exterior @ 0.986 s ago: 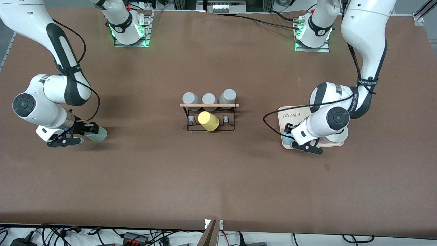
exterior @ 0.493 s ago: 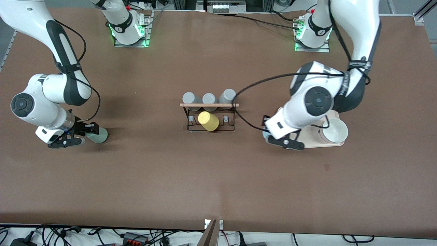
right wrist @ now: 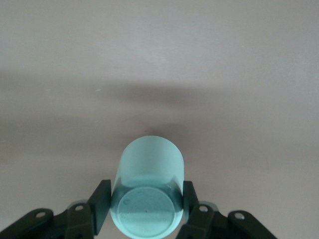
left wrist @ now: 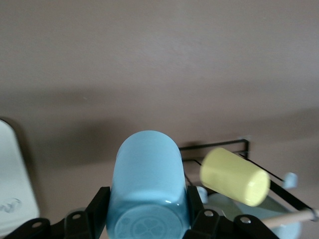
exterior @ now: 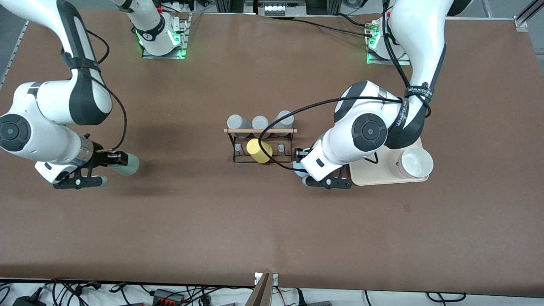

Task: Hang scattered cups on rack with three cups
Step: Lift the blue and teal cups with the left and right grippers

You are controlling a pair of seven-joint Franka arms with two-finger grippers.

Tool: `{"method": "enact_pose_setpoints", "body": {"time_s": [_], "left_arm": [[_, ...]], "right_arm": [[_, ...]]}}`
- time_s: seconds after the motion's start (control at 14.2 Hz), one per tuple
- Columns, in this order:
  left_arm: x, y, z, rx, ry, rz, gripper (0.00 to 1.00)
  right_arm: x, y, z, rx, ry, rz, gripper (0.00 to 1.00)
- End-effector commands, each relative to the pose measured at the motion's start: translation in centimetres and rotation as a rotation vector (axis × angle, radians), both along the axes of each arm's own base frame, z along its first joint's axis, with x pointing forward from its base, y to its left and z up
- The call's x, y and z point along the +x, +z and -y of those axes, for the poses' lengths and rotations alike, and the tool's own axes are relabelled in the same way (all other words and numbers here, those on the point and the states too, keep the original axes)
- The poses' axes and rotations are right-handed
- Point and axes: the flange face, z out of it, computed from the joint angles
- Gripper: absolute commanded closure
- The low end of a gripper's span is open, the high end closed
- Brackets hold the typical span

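Note:
My left gripper (exterior: 305,168) is shut on the light blue cup (exterior: 300,171), held upside down just off the rack's end toward the left arm. In the left wrist view the blue cup (left wrist: 147,181) sits between the fingers (left wrist: 99,209). The black wire rack (exterior: 284,160) with its wooden rod (exterior: 260,131) carries a tilted yellow cup (exterior: 259,151) and three grey cups (exterior: 236,123). My right gripper (exterior: 109,169) is shut on the sage-green cup (exterior: 128,165) over the table toward the right arm's end. That cup shows at the bottom middle of the right wrist view (right wrist: 148,186).
A cream tray (exterior: 378,177) lies beside the left gripper toward the left arm's end, with a white bowl (exterior: 415,162) on it. The tray's edge shows in the left wrist view (left wrist: 15,184), as do the yellow cup (left wrist: 234,175) and the rack's wire (left wrist: 214,146).
My left gripper has carried the blue cup from over the tray to beside the rack. My right gripper has moved up and across with the green cup.

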Motion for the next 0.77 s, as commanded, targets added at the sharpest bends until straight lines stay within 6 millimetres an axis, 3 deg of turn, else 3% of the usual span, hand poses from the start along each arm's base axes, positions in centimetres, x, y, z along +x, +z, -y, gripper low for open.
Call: {"method": "enact_pose_setpoints", "body": {"time_s": [0.0,0.14,0.28,0.42,0.7], "left_arm": [[-2.0,0.4,3.7,0.002,0.034,-0.041,1.00],[-3.3,-0.4,5.5,0.012,0.026,-0.058,0.99],[-4.1,-2.3,6.1,0.031,0.018,-0.087,1.00],[-4.9,-2.8,7.1,0.045,-0.006,-0.084,1.00],[-4.7,-4.9,8.0,0.038,0.002,-0.062,0.99]], "right_arm": [[0.4,2.5,-2.1,0.021,-0.050,-0.019,0.68],[0.1,3.7,-3.9,0.051,-0.096,-0.031,0.68],[-0.1,5.2,-6.4,0.051,-0.114,-0.021,0.68],[-0.7,5.4,-8.6,0.039,-0.148,-0.031,0.68],[-1.8,6.5,-14.3,0.030,-0.196,-0.008,0.68]]}}
